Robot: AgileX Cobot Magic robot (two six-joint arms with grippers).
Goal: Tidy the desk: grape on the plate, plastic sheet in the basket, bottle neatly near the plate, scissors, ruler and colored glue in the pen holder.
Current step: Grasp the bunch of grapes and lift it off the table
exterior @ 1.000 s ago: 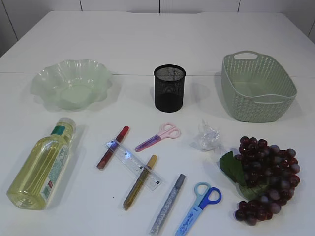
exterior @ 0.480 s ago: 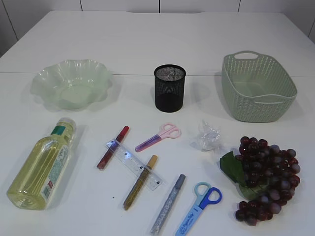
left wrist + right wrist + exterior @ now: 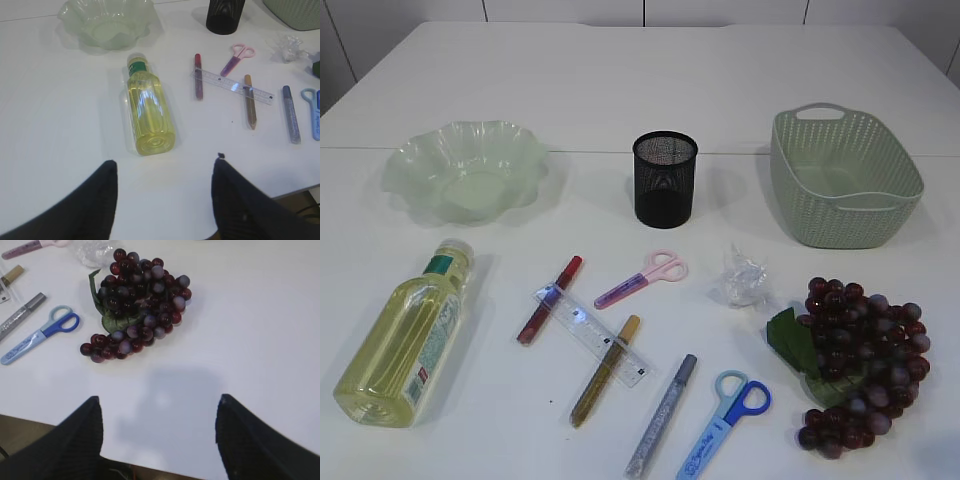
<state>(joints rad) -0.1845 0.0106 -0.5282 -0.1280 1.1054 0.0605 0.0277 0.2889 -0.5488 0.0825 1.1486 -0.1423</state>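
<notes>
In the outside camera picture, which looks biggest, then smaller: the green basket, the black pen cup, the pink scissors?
1. Pale green woven plastic basket
2. Black mesh pen holder
3. Pink-handled scissors

The scissors lie nearer the camera yet look smallest.

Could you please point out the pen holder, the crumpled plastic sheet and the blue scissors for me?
pen holder (image 3: 665,185): exterior view, on its mesh wall.
plastic sheet (image 3: 740,278): exterior view, on its crumpled middle.
blue scissors (image 3: 718,432): exterior view, on the blade cover.
</notes>
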